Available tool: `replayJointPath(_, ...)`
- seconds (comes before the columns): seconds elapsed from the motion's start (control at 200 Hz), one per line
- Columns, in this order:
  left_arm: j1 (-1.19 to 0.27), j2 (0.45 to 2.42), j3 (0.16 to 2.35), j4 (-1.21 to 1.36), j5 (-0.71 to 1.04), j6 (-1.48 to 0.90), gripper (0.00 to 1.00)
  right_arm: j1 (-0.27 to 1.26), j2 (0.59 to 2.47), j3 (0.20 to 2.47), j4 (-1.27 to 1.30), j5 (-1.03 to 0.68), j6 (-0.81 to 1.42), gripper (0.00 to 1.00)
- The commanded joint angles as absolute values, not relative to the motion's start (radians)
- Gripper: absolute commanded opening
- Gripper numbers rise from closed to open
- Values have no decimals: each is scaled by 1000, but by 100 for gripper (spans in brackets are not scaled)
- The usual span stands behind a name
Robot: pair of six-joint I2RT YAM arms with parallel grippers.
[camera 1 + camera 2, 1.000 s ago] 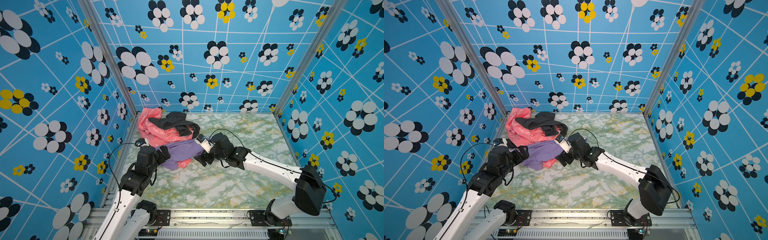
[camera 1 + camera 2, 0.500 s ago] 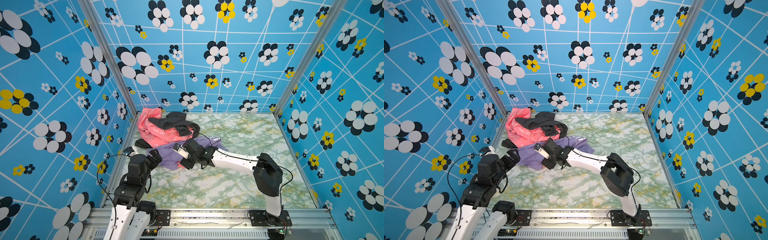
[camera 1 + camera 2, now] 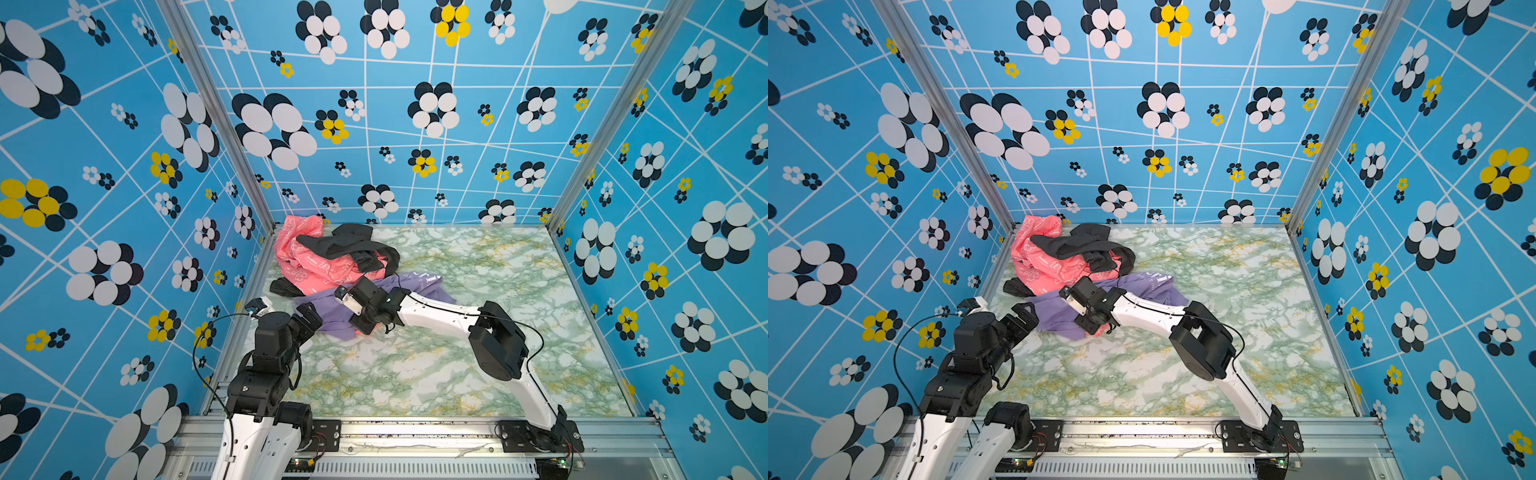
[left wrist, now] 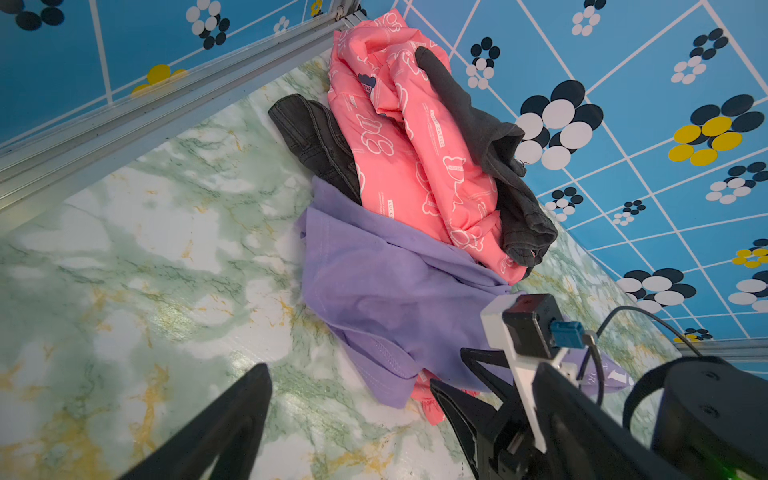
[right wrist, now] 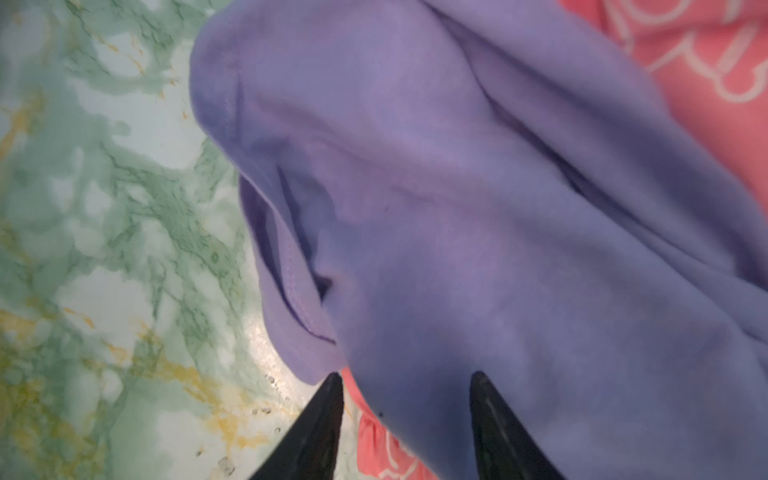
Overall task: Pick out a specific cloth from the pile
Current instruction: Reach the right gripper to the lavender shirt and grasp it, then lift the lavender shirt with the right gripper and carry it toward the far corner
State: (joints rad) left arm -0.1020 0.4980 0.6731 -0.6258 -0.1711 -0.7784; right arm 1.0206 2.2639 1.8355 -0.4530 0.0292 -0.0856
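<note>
The cloth (image 3: 419,286) (image 3: 1142,286) is a lavender T-shirt with white lettering, spread on the marble table in front of the pile. The pile is a coral-pink garment (image 3: 307,262) (image 4: 399,145) with black ones (image 3: 340,245) draped over it. My right gripper (image 3: 365,328) (image 3: 1090,328) (image 5: 405,378) is down on the cloth's near edge (image 5: 457,187). Its jaws are half closed around a fold, with a pink scrap underneath. My left gripper (image 3: 309,316) (image 4: 399,374) hangs open and holds nothing, just left of the cloth (image 4: 395,282).
A second black garment (image 4: 316,137) (image 3: 284,286) lies at the pile's left, close to the aluminium frame rail (image 4: 166,104). Blue flowered walls enclose three sides. Bare marble table (image 3: 478,374) stretches to the front and right.
My right arm swung left across the cloth and lowered onto its near edge, and its jaws narrowed. My left arm drew back toward the front left and stayed open.
</note>
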Motion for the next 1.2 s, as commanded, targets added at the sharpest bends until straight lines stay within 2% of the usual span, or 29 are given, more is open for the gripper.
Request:
replayJointPath(0.0, -89, 486, 655, -631, -154, -787, 99, 1023, 2304, 1892, -506, 10, -54, 44)
replayJointPath(0.05, -86, 485, 653, -630, -149, -788, 99, 1023, 2316, 1911, -516, 24, -52, 40)
replayJointPath(0.245, -75, 472, 650, -614, -122, -808, 99, 1021, 2313, 1930, -502, 83, -43, 11)
replayJointPath(0.375, -74, 471, 649, -606, -111, -820, 99, 1013, 2262, 1909, -449, 104, -37, 0)
replayJointPath(0.62, -73, 469, 651, -566, -67, -842, 99, 959, 2066, 1808, -295, 94, 18, 0)
replayJointPath(0.905, -72, 452, 652, -568, -62, -843, 99, 814, 1790, 1649, -93, 69, 136, 0)
replayJointPath(1.194, -72, 451, 649, -565, -57, -844, 99, 541, 1527, 1448, 46, 135, 310, 0)
